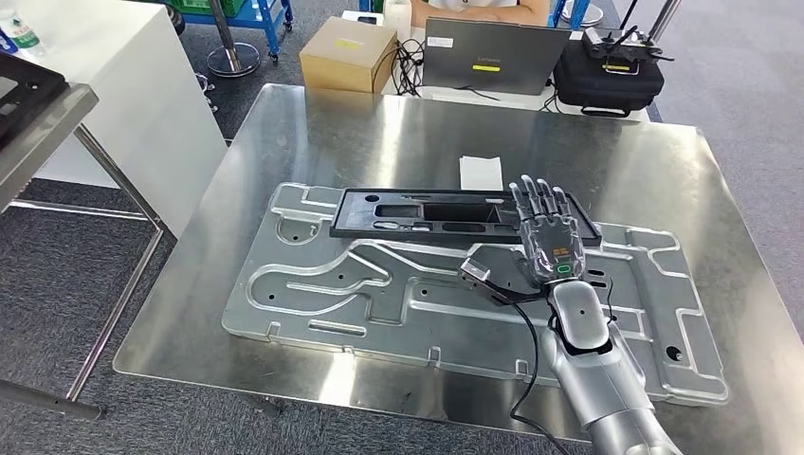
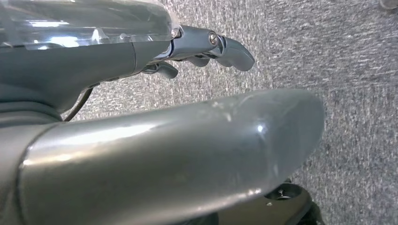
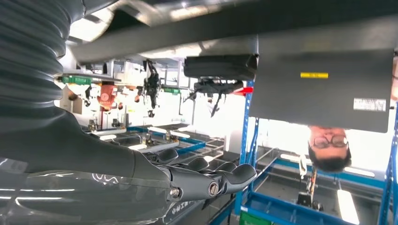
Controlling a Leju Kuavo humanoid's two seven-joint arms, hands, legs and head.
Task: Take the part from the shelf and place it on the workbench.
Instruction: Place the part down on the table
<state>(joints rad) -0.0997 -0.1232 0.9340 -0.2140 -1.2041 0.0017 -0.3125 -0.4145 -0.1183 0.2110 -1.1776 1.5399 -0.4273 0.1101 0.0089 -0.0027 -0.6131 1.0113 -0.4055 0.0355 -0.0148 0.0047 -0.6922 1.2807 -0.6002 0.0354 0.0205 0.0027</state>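
Head view shows the flat black rectangular plastic part (image 1: pixel 446 216), cut with slots, lying on the embossed silver metal plate (image 1: pixel 313 294) atop the steel workbench (image 1: pixel 379 128); the right hand (image 1: pixel 545 237) hovers above, fingers extended, empty. Left hand (image 2: pixel 206 47) holds nothing, fingers slightly curled.

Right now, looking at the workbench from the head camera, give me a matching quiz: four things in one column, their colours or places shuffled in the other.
Things:
1. black part
2. cardboard box
3. white paper
4. right hand

Descriptions:
A. brown, beyond the table's far edge
B. open, fingers straight, over the black piece's right end
C. long dark frame lying on the grey moulded tray
D. small pale square on bare steel behind the tray

Pairs: 1-C, 2-A, 3-D, 4-B
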